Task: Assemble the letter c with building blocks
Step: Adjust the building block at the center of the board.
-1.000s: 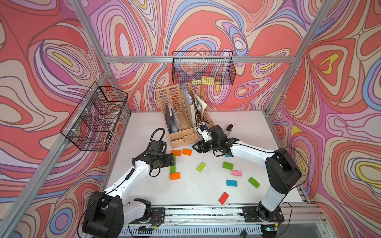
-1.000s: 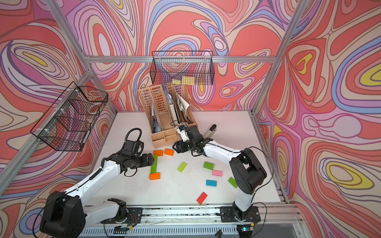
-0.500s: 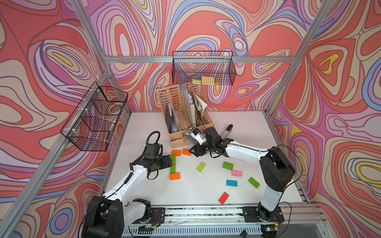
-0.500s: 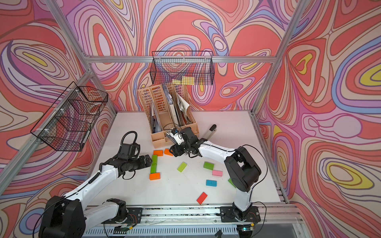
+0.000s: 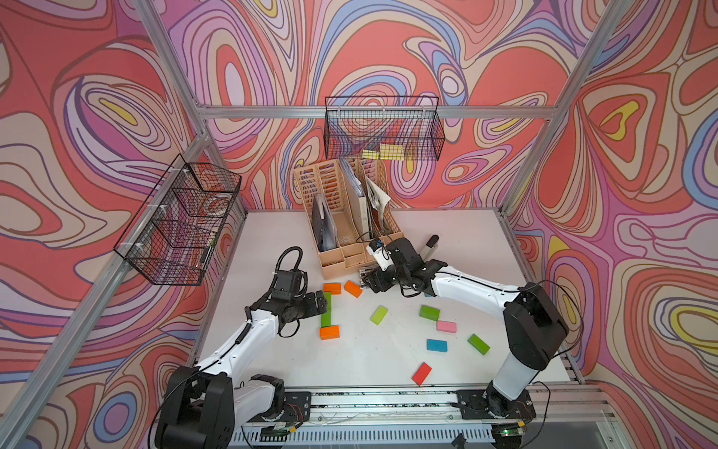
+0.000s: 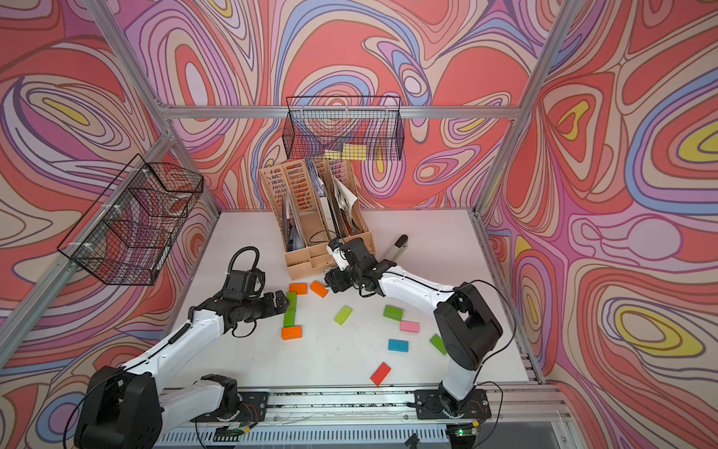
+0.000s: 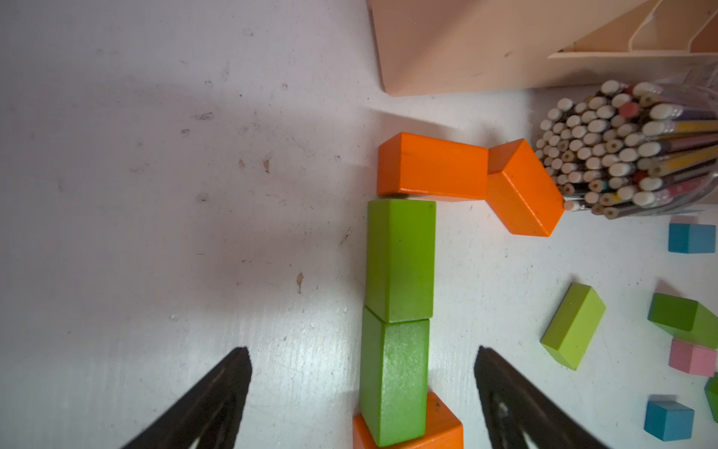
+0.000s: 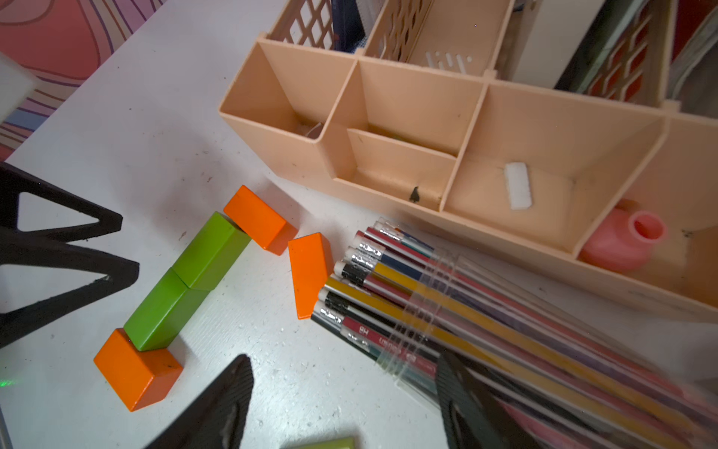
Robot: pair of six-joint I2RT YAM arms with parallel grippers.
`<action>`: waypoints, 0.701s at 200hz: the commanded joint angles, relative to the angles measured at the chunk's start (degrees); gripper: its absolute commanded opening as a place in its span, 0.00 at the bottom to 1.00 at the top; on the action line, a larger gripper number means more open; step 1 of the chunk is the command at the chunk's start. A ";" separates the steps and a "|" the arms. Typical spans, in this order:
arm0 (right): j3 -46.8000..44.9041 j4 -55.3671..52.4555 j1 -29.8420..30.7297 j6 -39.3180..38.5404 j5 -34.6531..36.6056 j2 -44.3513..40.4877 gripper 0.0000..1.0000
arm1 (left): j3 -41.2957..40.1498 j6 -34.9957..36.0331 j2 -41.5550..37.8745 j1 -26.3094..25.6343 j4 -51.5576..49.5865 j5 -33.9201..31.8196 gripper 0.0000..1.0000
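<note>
**Ana:** The left gripper [image 7: 361, 350] hovers low with its jaws spread wide. The near green block [image 7: 394, 373] lies right in the gap and touches neither finger.

**Ben:** So nothing is gripped there. Just past those fingertips the far green block [image 7: 400, 260] butts end to end with it. I'd call that the back of the C.

**Ana:** Behind the fingertips, wrist-side, the foot orange block [image 7: 443, 427] sits crosswise against the green end. Further ahead, the straight orange block [image 7: 431, 167] caps the far end.

**Ben:** And the crooked orange block [image 7: 520, 190]?

**Ana:** It's farthest from the left jaws, skewed off the line and right up against the pencil ends in the clear pencil case [image 8: 485, 311].

**Ben:** The right gripper [image 8: 344, 355] has its jaws parted wide too, with no block between them. A corner of the case pokes into the gap by one finger, though I can't tell if it touches. The crooked block lies ahead of those fingertips.

**Ana:** My read is that the spine is done and both arms are started, so it's well past halfway.

**Ben:** What's left, I reckon, is squaring that crooked piece and lengthening the foot. There are spares: the lime block [image 5: 379, 314], pink block [image 5: 446, 326] and red block [image 5: 421, 373] all lie well apart from either pair of jaws.
</note>
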 commanded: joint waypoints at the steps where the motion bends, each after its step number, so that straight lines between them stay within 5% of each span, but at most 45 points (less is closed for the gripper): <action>1: 3.59 -8.66 -0.08 -4.42 6.75 -1.67 0.87 | -0.13 0.33 1.31 0.33 1.41 1.07 0.93; 26: 5.85 -14.57 -0.07 -11.96 11.64 -1.73 0.98 | -0.11 0.76 2.34 0.28 2.71 2.16 0.94; 83: 7.75 -17.81 -0.23 -38.60 12.17 2.46 0.98 | -0.60 1.65 1.24 0.29 3.00 1.50 0.96; 140: 13.92 -22.03 -3.08 -52.48 10.69 10.13 0.98 | -1.08 1.83 0.87 0.32 3.21 1.00 0.97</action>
